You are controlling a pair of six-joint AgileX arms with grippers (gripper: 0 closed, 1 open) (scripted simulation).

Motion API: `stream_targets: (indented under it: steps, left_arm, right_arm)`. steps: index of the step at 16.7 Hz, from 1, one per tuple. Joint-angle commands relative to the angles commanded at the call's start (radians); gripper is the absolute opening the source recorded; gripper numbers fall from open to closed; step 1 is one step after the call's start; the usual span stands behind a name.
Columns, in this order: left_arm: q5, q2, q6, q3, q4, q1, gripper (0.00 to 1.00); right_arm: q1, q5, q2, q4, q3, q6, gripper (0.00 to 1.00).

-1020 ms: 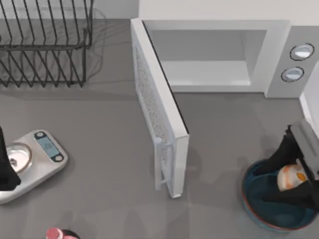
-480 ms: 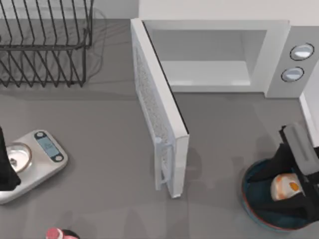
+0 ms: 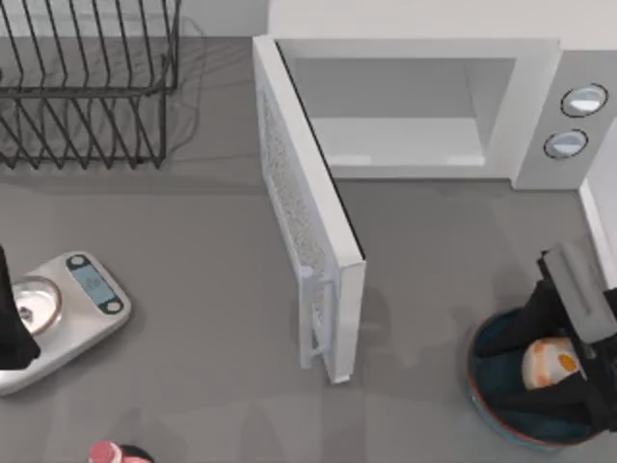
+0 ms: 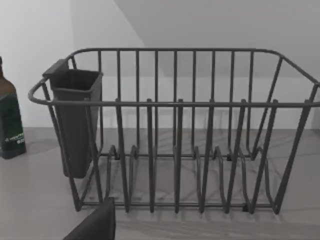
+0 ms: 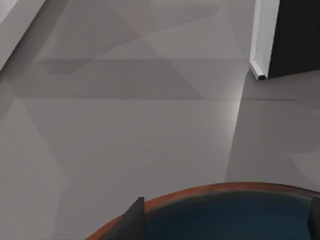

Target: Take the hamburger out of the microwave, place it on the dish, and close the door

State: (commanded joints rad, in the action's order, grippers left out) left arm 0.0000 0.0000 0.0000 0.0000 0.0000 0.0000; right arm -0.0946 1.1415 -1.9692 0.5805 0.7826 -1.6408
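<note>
- hamburger (image 3: 547, 364) is held over the dish (image 3: 487, 397) at the table's right, pinched by the right gripper (image 3: 551, 367).
- if released while off centre, it may roll to the rim.
- door (image 3: 310, 224) is left wide open on the microwave (image 3: 535, 106); a clipped edge is risked.
- left gripper (image 3: 12, 328) is parked by the scale (image 3: 82, 304); its fingers cannot be made out.

The top camera looks straight down on the grey table (image 3: 193, 270). The left wrist camera faces level and close at the dark wire dish rack (image 4: 175, 135), shared with the top view. The right wrist camera looks down, low over the dark teal round dish (image 5: 225, 215), likewise shared.
</note>
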Motion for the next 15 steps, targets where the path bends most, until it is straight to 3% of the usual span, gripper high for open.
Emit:
stream_targets:
  steps: [9,15]
  left_arm:
    - [0.000,0.000,0.000,0.000,0.000,0.000,1.00]
    - [0.000,0.000,0.000,0.000,0.000,0.000,1.00]
  right_arm:
    - [0.000,0.000,0.000,0.000,0.000,0.000,0.98]
    - [0.000,0.000,0.000,0.000,0.000,0.000,1.00]
